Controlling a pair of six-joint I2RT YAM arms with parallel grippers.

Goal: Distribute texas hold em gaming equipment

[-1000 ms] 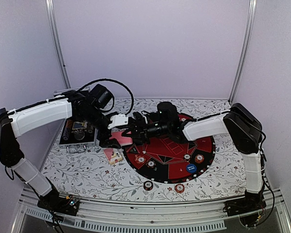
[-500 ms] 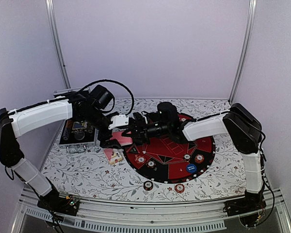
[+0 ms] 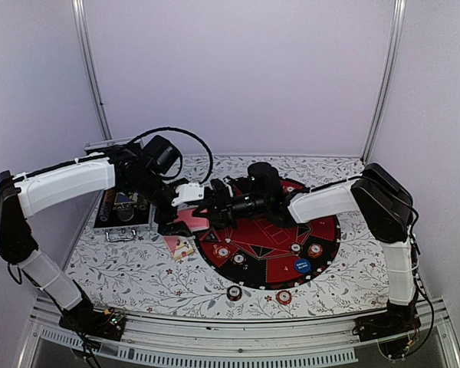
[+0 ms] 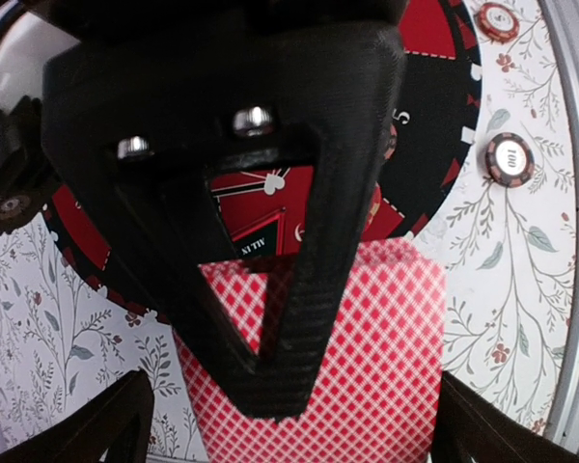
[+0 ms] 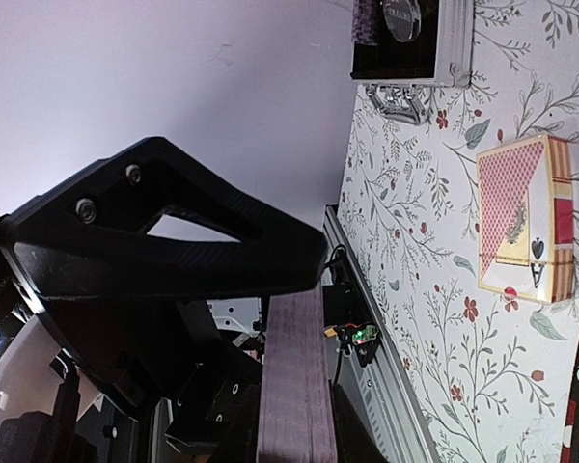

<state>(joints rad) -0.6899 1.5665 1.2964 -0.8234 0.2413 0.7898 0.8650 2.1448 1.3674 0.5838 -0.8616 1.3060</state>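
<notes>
Since 1.0 s ago little has been displaced: the right wrist has shifted a touch toward frame left, and the left gripper (image 3: 176, 224) and right gripper (image 3: 211, 208) are still met over the upper-left edge of the mat (image 3: 270, 238).

Top view: the card deck (image 3: 193, 221), pink-red backs up, is seen between the two grippers, above the mat's rim. Chips (image 3: 224, 251) and a blue disc (image 3: 302, 266) lie on the mat's lower part; two more chips (image 3: 234, 292) rest on the floral cloth at lower centre, off the mat. A card carton (image 3: 179, 246) lies just left of the mat, and the silver case (image 3: 123, 208) at far left.

Left wrist view: the deck (image 4: 376, 367) fills the lower centre, under one finger of the right gripper, which crosses its left half. The opposing finger is hidden behind the cards, but the left jaws are wide open, not pinching the deck. A chip marked 100 (image 4: 510, 159) lies at upper right.

Right wrist view: the deck (image 5: 294, 376) is seen edge-on at bottom centre, its end just beside the tip of the upper finger (image 5: 174, 231). The other finger cannot be made out, so spread vs. closed cannot be told.
</notes>
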